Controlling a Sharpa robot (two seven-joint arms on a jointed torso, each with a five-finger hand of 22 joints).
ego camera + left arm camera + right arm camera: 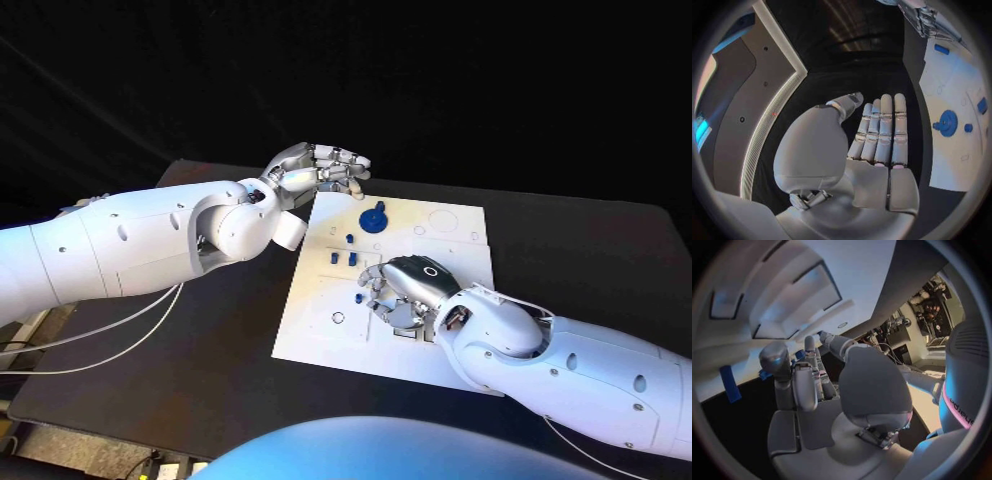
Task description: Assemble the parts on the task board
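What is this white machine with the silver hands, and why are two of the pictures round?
It is a robot with two white arms. The square picture looks down from its head at a black table. A white task board lies there with small blue parts, such as a round blue piece. The round pictures come from cameras at its wrists, behind each hand. The left hand hovers beside the board's far corner, holding nothing. The right hand is down over the board; whether it grips a part, I cannot tell.

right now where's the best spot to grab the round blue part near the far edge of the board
Take the round blue part by the small tab sticking out from its far edge, coming straight down from above: it seems to lie flat on the task board, so its thin rim offers little to pinch.
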